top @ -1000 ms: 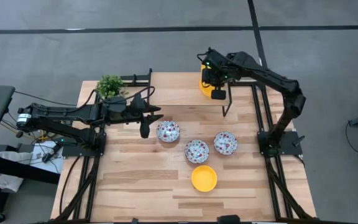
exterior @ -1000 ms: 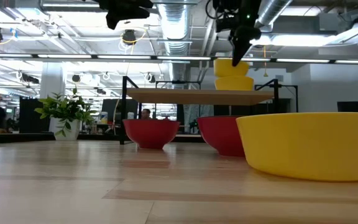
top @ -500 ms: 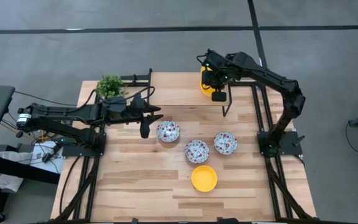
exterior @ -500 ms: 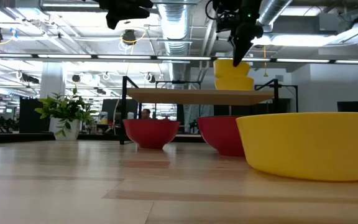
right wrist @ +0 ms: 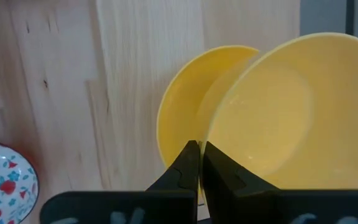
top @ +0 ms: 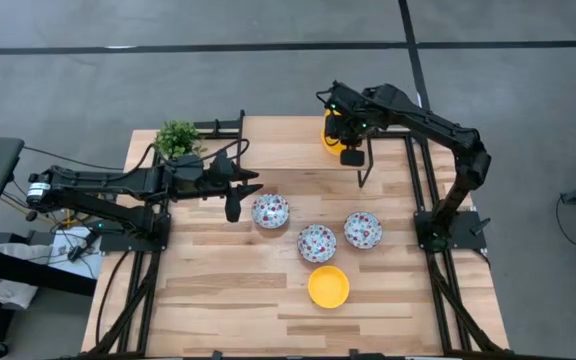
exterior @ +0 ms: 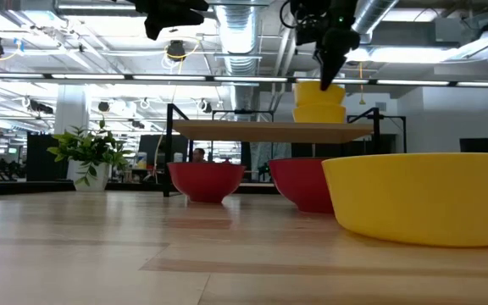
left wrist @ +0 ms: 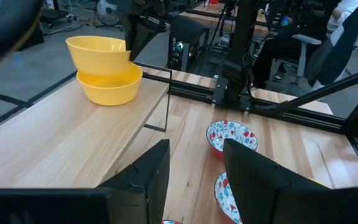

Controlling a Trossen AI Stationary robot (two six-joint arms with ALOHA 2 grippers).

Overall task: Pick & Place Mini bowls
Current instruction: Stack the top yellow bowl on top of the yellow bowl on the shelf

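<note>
Two plain yellow mini bowls are stacked on a raised wooden shelf [top: 278, 140] at the table's far side: a lower bowl [right wrist: 179, 118] and an upper bowl [right wrist: 278, 112] that sits tilted in it. My right gripper [right wrist: 199, 144] stands over the stack, shut on the upper bowl. Three floral bowls [top: 271, 211], [top: 317, 243], [top: 363, 230] and a third yellow bowl [top: 328, 286] rest on the tabletop. My left gripper [top: 233, 205] hovers open, left of the floral bowls. My right gripper pinches the upper yellow bowl's rim [right wrist: 211, 140] between its two fingers, one inside the bowl and one outside. The fingers [exterior: 329, 59] come from above, pointing down. The bowl sits slightly tilted, its bottom [left wrist: 104, 65] nested in the lower yellow bowl [left wrist: 109, 87].
A small green potted plant [top: 176, 138] stands at the table's far left corner. Black frame rails run along both sides of the table [top: 423, 190]. The shelf stands on thin black legs [left wrist: 166, 99] above the tabletop. Bare wood lies along the near edge [top: 218, 300].
My right gripper has shifted slightly with the upper yellow bowl, which now sits a little more squarely over the lower one. Nothing else has moved.
</note>
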